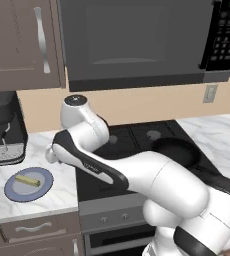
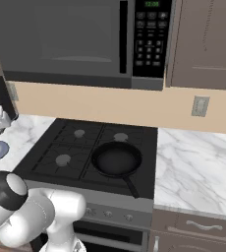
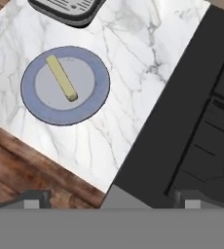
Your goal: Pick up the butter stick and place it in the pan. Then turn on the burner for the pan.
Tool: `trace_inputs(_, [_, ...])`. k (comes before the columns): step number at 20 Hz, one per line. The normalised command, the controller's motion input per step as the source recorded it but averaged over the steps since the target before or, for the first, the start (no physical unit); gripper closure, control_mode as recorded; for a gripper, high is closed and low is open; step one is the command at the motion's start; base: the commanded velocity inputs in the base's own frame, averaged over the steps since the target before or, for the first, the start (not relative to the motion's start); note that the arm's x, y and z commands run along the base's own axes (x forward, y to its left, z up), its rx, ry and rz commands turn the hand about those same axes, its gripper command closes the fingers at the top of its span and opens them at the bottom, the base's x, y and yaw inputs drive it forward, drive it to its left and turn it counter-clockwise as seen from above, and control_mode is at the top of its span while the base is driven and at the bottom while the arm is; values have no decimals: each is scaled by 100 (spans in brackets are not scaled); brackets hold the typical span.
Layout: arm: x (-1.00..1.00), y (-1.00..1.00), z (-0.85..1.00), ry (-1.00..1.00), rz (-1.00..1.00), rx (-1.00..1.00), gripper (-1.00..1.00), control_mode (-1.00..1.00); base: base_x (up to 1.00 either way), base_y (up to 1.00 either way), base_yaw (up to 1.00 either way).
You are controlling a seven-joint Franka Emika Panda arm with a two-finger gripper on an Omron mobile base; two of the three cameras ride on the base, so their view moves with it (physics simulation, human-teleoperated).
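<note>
- The gripper [image 3: 109, 202] hung with its jaws spread wide and nothing between them, its two finger tips [image 3: 36, 198] just showing at the bottom of the hand view.
- The butter stick [image 3: 61, 77] lay up and to the left of the gripper in that view, well apart from it, resting flat on the blue-grey plate [image 3: 97, 97] and running slantwise across the plate's middle.
- The plate sat on the marble counter [image 3: 128, 73], with the coffee machine [image 3: 67, 10] beyond it, farther from the gripper than the stick.
- The stove top [image 3: 192, 131] lay to the gripper's right in the hand view; the gripper hovered over the counter's edge where it met the stove.
- The pan [image 2: 117, 160] stood empty on a front burner, its handle pointing toward the stove's front edge, on the far side of the stove from the plate.
- The step in hand looked like the approach to the butter, with no contact made yet.
- To do it well, the hand would need to travel over the plate until the stick lay between the finger tips, then turn so the jaws closed across the stick's narrow width, not along its length.
- Coming straight down on the stick's middle would likely keep it from pivoting or sliding on the smooth plate.
- The fingers should probably stop short of pressing the plate, since a nudge could shift it on the counter.
</note>
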Motion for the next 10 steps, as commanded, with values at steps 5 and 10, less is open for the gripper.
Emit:
trace_inputs(5, [-20, 42, -12, 0, 14, 0, -100, -100, 0, 0, 0])
trace_inputs(10, [-18, 46, -15, 0, 12, 0, -100, -100, 0, 0, 0])
